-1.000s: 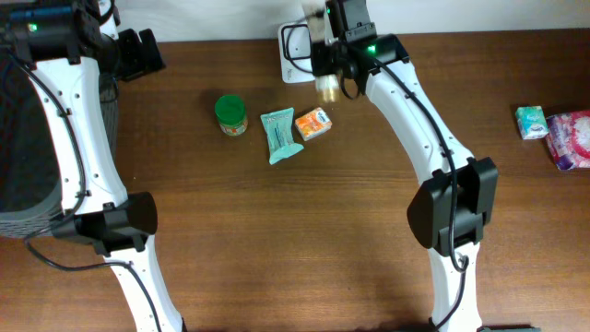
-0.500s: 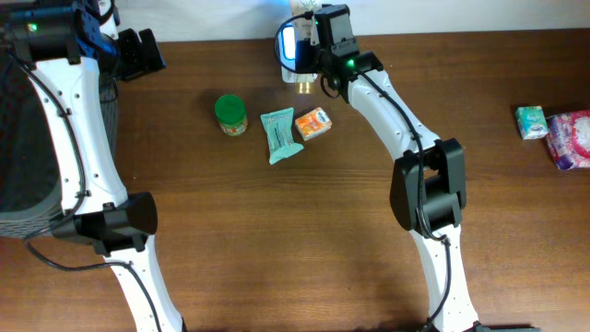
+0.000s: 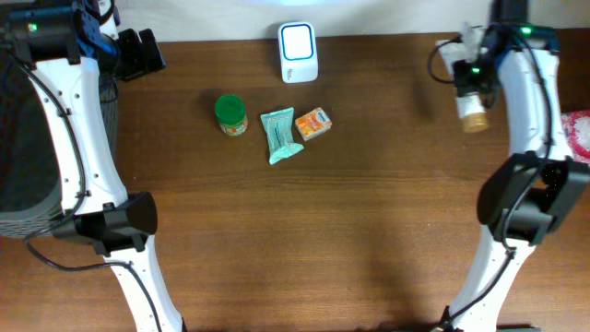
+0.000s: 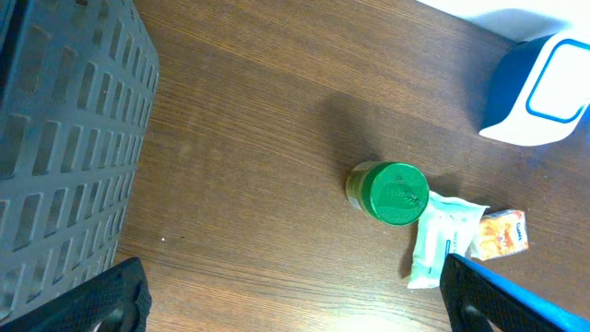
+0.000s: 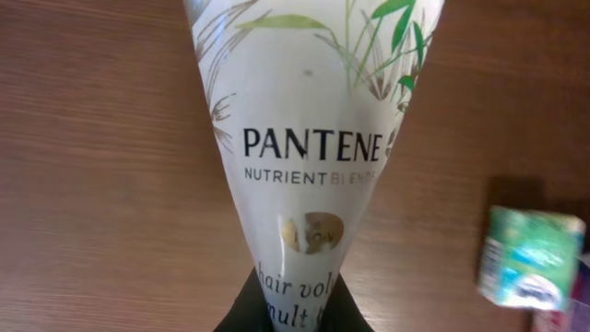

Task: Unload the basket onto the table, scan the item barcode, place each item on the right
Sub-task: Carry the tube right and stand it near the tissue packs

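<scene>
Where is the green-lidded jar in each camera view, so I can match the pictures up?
Overhead: the green-lidded jar stands left of centre in the upper half, just left of the teal packet.
Left wrist: it is right of centre, upper left of the same packet.
Right wrist: not in it; the Pantene bottle fills the middle.
Shared landmark: the white scanner, up and right of the jar in both the overhead and left wrist views.
</scene>
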Motion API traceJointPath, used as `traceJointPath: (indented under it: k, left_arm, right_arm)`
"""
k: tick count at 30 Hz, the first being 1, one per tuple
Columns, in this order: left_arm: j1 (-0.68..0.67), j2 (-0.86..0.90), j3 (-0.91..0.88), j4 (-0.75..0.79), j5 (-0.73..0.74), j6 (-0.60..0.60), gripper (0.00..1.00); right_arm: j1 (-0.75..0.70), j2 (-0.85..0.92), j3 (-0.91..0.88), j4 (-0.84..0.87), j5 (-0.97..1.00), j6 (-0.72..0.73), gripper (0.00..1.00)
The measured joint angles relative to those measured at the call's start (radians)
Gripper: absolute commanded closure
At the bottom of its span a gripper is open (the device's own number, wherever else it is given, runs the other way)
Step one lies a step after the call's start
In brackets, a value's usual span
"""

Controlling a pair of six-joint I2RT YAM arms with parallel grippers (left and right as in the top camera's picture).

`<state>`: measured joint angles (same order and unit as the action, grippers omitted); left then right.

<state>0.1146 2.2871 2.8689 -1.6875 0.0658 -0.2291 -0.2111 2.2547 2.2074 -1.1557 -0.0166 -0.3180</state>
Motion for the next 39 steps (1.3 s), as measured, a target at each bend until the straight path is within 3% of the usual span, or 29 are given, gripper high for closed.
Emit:
traceJointPath:
  k: [7, 15, 17, 19, 26, 31, 35, 39]
  left_arm:
    - [0.0, 0.0, 0.0, 0.0, 0.0, 0.0, 0.01]
    - [0.0, 0.0, 0.0, 0.0, 0.0, 0.0, 0.01]
    - [0.0, 0.0, 0.0, 0.0, 0.0, 0.0, 0.01]
    - [0.0, 0.0, 0.0, 0.0, 0.0, 0.0, 0.01]
    - [0.0, 0.0, 0.0, 0.0, 0.0, 0.0, 0.01]
    - [0.0, 0.0, 0.0, 0.0, 0.0, 0.0, 0.01]
    - [0.0, 0.0, 0.0, 0.0, 0.0, 0.0, 0.01]
    - [0.0, 0.0, 0.0, 0.0, 0.0, 0.0, 0.01]
  right_arm:
    - [-0.212, 0.002, -0.098, 0.114, 0.005, -0.034, 0.96]
    - [-0.248, 0.007, -0.235, 0.235, 0.027, -0.061, 0.96]
    - [-0.275, 0.007, -0.235, 0.219, 0.036, -0.06, 0.65]
    - [-0.291, 0.007, -0.241, 0.222, 0.043, -0.044, 0.53]
    - [-0.289, 0.007, -0.241, 0.219, 0.016, 0.106, 0.51]
    - [-0.237, -0.014, -0.241, 0.218, -0.183, 0.136, 0.51]
    - [-0.043, -0.085, -0.24, 0.16, -0.539, 0.143, 0.47]
    - [0.142, -0.085, -0.24, 0.145, -0.587, 0.159, 0.48]
